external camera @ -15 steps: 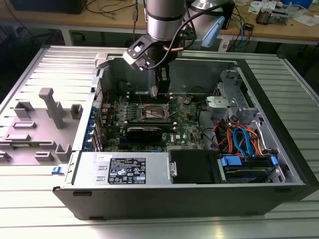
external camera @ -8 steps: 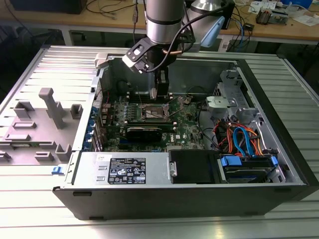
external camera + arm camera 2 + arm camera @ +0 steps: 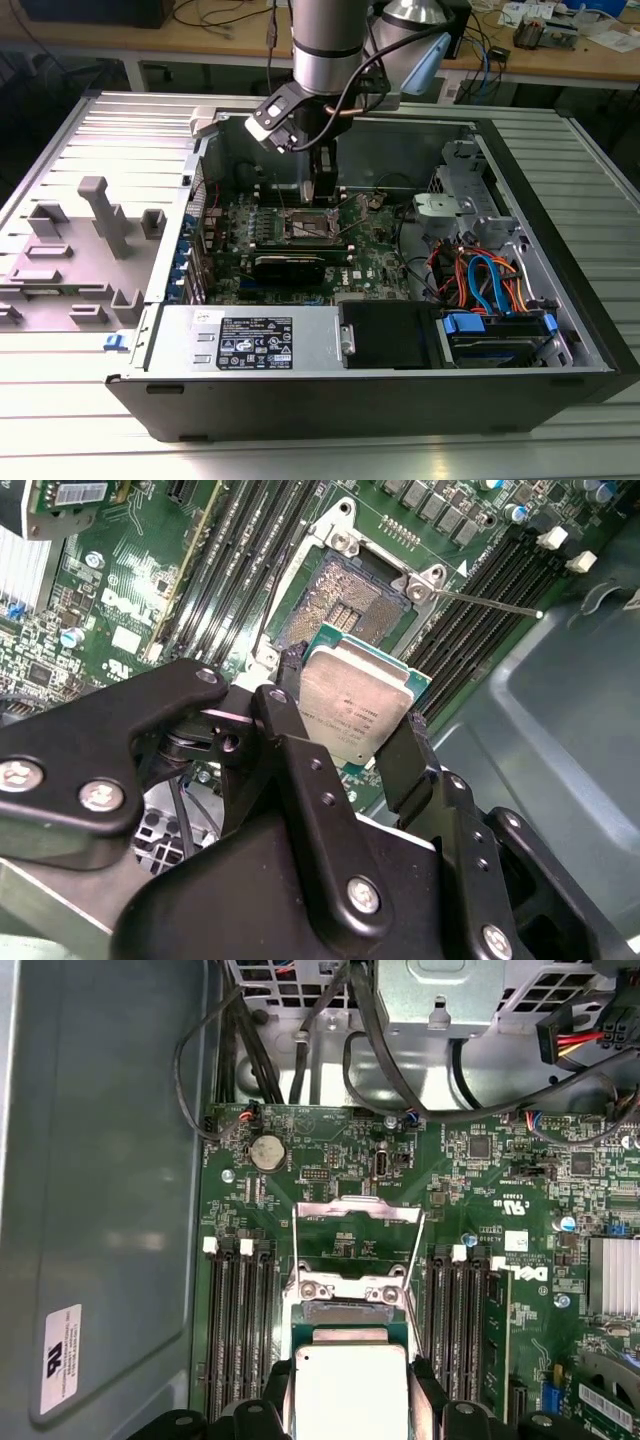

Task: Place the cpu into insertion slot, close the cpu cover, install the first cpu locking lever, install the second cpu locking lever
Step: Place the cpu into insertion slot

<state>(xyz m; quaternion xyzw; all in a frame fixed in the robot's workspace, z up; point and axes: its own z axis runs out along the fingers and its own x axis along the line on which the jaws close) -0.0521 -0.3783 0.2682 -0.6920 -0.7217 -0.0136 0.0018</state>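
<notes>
Silvery-grey square cpu [image 3: 353, 704] pinched above the dark, metal-rimmed insertion slot [image 3: 312, 226], at the exterior view's centre.
Keep your black gripper [image 3: 324, 188] level and match the chip's edges to the socket.

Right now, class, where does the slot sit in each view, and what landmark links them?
Exterior view: slot directly under the gripper.
Second wrist view: slot just beyond the held cpu.
First wrist view: slot partly showing past the cpu.
Landmark: memory slots flank it in all three.
</notes>
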